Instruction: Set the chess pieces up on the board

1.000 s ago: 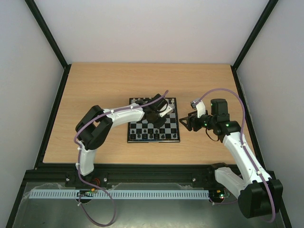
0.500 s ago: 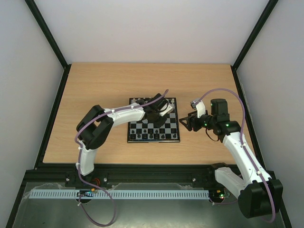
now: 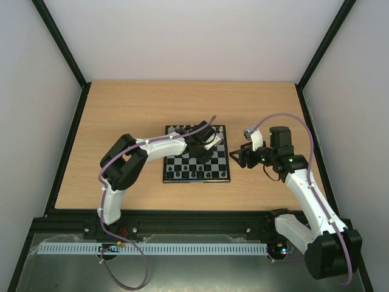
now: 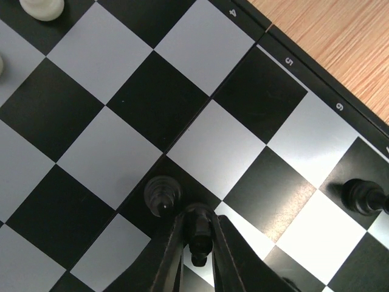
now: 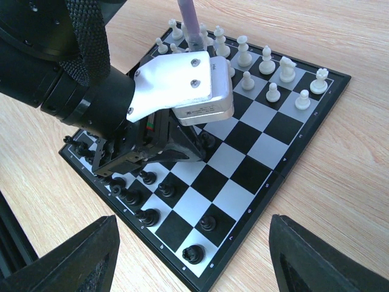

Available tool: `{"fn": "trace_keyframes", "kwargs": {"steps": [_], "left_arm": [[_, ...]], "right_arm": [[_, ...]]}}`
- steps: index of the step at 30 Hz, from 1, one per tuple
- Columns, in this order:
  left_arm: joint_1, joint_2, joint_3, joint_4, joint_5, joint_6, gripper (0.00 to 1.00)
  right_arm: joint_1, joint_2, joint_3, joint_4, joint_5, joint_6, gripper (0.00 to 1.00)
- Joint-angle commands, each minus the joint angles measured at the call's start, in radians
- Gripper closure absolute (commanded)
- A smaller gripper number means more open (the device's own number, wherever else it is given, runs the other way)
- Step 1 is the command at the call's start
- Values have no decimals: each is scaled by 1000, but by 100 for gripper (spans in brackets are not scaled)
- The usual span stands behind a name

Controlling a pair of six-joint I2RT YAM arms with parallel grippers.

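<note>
Chess pieces (image 5: 266, 59) stand on the board (image 5: 265, 148), which lies near the middle of the counter (image 3: 121, 109). In the top view the white ones are in rows along its 12 o'clock edge and the black ones are mostly toward its 6 o'clock edge. My left gripper (image 4: 199, 220) hangs low over the middle of the board, its two fingers clamped on a black piece (image 4: 199, 240), one finger on each side. I cannot tell whether that piece rests on its square or is lifted off it. In my left wrist view a second black piece (image 4: 162, 194) stands just beside the gripped one, at its 10 o'clock, on a dark square. Another black piece (image 4: 363, 196) stands well apart at 3 o'clock, and a white piece (image 4: 41, 7) sits up at the 11 o'clock corner. My right gripper (image 5: 192, 231) hovers over the counter just off the board's 3 o'clock edge. It faces the board with its jaws wide apart and nothing between them.
</note>
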Motion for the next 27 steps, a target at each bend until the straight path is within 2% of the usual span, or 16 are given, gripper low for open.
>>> {"fn": "trace_keyframes", "kwargs": {"steps": [1, 6, 13, 19, 27], "left_arm": [[-8, 12, 30, -9, 3, -3, 86], [-15, -12, 32, -11, 9, -1, 91], [-31, -122, 12, -31, 69, 21, 92], [-91, -212, -25, -51, 121, 93, 91], [-163, -194, -52, -73, 101, 154, 91]], "right_arm": [[-4, 7, -16, -9, -20, -13, 32], [-4, 8, -17, -9, -21, -13, 32], [-4, 10, -11, -9, -14, -3, 32], [-31, 9, 2, 36, 132, 79, 38], [-110, 23, 1, 47, 183, 121, 36]]}}
